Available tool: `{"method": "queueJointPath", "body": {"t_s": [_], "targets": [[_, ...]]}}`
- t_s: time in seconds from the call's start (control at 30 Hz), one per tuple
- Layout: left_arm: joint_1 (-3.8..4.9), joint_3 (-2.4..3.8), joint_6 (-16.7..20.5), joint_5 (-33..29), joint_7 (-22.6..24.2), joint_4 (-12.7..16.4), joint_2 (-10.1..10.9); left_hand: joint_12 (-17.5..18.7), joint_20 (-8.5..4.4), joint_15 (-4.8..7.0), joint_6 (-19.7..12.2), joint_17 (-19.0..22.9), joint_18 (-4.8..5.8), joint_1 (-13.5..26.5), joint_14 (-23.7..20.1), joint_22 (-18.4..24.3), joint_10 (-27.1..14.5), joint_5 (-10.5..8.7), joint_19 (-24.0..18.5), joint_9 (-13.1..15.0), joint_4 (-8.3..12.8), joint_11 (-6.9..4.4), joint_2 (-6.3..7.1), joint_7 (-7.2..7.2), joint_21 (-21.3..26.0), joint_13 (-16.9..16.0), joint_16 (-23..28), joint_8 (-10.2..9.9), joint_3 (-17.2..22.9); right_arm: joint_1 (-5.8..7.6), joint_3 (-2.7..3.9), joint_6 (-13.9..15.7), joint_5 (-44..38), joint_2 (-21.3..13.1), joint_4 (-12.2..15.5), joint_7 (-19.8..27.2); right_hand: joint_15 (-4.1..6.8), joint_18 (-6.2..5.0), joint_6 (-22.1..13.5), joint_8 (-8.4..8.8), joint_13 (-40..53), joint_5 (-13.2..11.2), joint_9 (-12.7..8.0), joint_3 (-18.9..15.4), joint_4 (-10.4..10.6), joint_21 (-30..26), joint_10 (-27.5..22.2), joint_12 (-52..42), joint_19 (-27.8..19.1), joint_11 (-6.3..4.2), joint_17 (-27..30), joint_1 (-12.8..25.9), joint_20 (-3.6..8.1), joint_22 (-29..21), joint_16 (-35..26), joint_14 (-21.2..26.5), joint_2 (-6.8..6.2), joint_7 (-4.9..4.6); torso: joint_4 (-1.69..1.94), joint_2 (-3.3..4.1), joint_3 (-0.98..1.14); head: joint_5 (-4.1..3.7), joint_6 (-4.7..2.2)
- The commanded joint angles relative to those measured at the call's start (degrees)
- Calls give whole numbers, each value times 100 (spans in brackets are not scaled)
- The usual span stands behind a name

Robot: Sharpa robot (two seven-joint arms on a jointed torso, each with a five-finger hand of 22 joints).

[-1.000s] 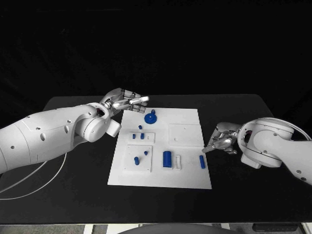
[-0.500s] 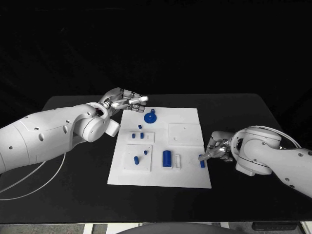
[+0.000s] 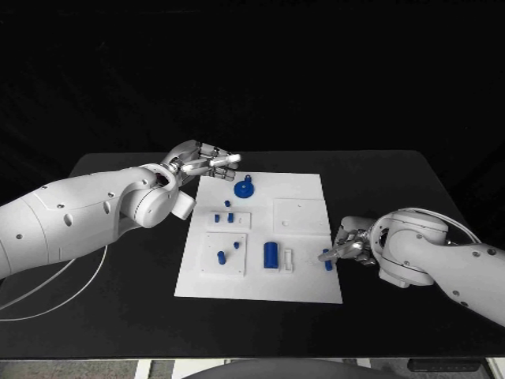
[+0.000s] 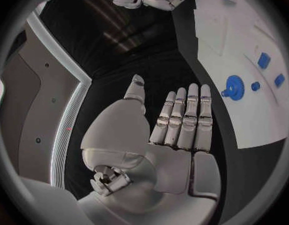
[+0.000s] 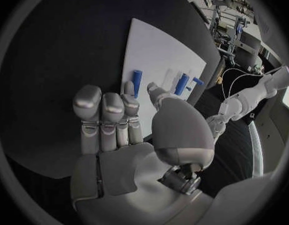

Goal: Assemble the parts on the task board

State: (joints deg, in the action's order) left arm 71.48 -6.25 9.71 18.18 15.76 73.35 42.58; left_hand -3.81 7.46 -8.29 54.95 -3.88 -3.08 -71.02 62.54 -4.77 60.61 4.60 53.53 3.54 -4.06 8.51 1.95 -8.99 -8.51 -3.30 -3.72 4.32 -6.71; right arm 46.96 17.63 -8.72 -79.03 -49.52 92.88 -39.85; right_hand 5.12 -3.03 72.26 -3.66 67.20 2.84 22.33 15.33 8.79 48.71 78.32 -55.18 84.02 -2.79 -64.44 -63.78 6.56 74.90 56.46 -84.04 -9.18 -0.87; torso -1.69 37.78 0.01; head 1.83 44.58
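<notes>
Head view: right hand (image 3: pixel 353 246), fingers apart and empty, reaches the blue peg (image 3: pixel 327 260) at the board (image 3: pixel 304 193) edge; peg looks light, rigid, slippery; pinch mid-length.

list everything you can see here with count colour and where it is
table: one, black, under everything
task board: one, white, middle of the table
parts: several, blue, spread over the board; a round one near its far end, a bar by its right edge
cable: one, white, looping beside the left arm
left hand: silver, holding nothing, above the board's far left corner
right hand: silver, fingertips at the bar by the board's right edge; grip unclear
</notes>
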Motion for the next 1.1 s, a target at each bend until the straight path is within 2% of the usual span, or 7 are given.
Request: {"method": "queueJointPath", "body": {"t_s": [0.03, 0.1, 0.33, 0.43, 0.53, 0.63, 1.1], "targets": [[-6, 3, -48, 11, 38, 16, -5, 31, -2, 2, -18, -8, 74, 12, 29, 6, -48, -9, -21, 9, -63, -4, 82, -28, -30, -6, 20, 4, 24, -17, -9, -69, -167, 46, -19, -155, 24, 115, -32, -19, 15, -8, 204, -25, 49, 30, 10, 24, 53, -11, -8, 43, 23, 607, 1, -13, -29, -9, 2, -2, 2, -4, 4], [-6, 3, -52, 11, 31, 15, -5, 31, -2, 2, -23, -8, 73, 18, 29, 6, -48, -10, -22, 8, -82, -2, 91, -33, -30, -6, 21, 2, 28, -23, -18, -37, -178, 83, -39, -155, 36, 113, -95, 0, 34, -7, 663, -47, 88, 33, 12, 25, 59, -24, -18, 16, 33, 606, 4, -14, -29, 0, -2, -2, 5, 5, 7], [-6, 2, -71, 11, 7, 14, -9, 30, -1, 1, -35, -8, 72, 9, 26, 8, -56, -13, -23, 8, -147, 4, 126, -43, -28, -7, 20, 4, 57, -30, -134, 5, -401, 173, -134, -161, 26, 108, -288, 11, 9, -1, 593, 207, -288, 9, -32, 78, 49, -3, -8, -325, 24, 601, -11, -9, -8, -47, 4, -1, 0, 8, 18], [-6, 2, -67, 11, -5, 15, -6, 31, 1, -1, -43, -7, 72, 9, 22, 8, -63, -11, -24, 8, -159, 7, 129, -46, -28, -6, 20, 1, 60, -31, -179, -8, -556, 202, -196, -167, -13, 76, -486, 13, 3, 144, 238, 424, -732, -7, -64, 66, 48, 49, 10, -326, -22, 600, -10, -13, 82, -129, -3, -2, 1, 25, 34], [-5, 2, -56, 11, -22, 16, -2, 31, 4, -6, -100, -7, 73, -5, 11, 10, -83, -8, -30, 6, -201, 18, 168, -57, -23, -6, 20, -6, 79, -32, -245, -102, -677, 230, -261, -181, -98, 18, -1028, 18, -24, 423, -631, 541, -1324, -49, -128, 63, 37, 174, 46, -371, -106, 593, -24, -1, 269, -370, 0, 0, -1, 23, 39], [-5, 1, -59, 11, -33, 16, -4, 30, 5, -7, -129, -7, 72, -11, 9, 10, -89, -9, -31, 5, -219, 22, 184, -61, -22, -7, 20, -9, 88, -32, -311, -166, -721, 265, -312, -189, -130, -40, -959, 11, -80, 466, -1410, 551, -1805, -68, -185, 52, 27, 201, 64, -271, -154, 591, -16, 9, 402, -412, -5, -6, -1, 28, 50], [-5, 1, -83, 11, -62, 15, -9, 31, 7, -8, -182, -8, 70, -4, 6, 10, -106, -6, -33, 2, -318, 26, 211, -65, -17, -6, 20, -7, 108, -31, -475, -220, -779, 449, -440, -190, -133, -47, -980, 6, -151, 704, -1766, 545, -1946, -75, -227, 14, 23, 209, 68, -125, -157, 589, 9, 17, 436, -437, -2, -3, -4, 22, 44]]}}
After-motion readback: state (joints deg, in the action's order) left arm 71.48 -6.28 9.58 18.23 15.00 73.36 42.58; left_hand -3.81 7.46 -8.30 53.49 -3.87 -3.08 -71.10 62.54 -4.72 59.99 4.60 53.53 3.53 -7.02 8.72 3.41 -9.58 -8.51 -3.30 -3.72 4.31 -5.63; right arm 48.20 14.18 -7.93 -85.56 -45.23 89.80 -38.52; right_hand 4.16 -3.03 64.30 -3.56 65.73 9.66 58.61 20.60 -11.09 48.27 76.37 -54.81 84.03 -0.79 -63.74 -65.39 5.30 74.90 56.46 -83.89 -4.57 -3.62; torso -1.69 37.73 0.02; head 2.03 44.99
